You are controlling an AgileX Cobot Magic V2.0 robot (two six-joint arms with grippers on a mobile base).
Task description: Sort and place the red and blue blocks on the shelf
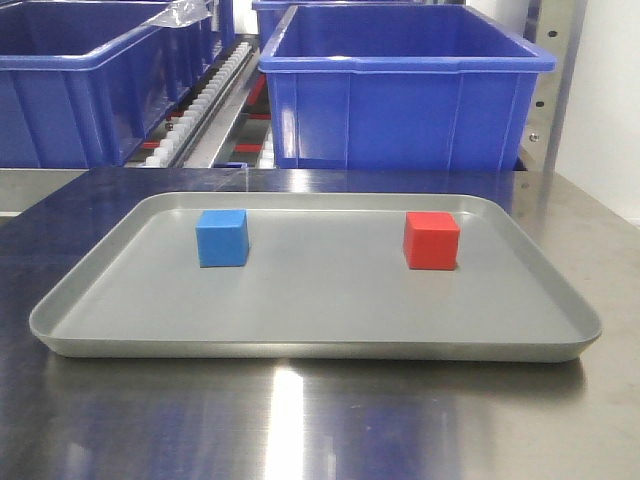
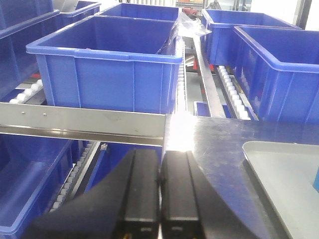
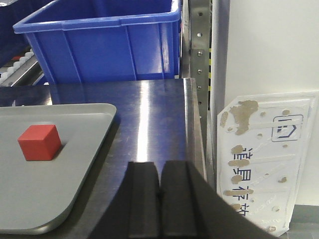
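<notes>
Blue block [image 1: 222,238] and red block [image 1: 432,241] are sat apart on tray [image 1: 310,350]; left gripper [image 2: 160,189] and right gripper [image 3: 159,194] are pressed together empty, so blocks could be shoved unless jaws are opened first.

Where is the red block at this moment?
In the front view the red block sits on the grey tray, in its right half near the far rim, apart from the blue block on the left.

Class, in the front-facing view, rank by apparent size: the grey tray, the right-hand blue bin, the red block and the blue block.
1. grey tray, nearest the camera
2. right-hand blue bin
3. red block and blue block: look alike, not ranked
</notes>
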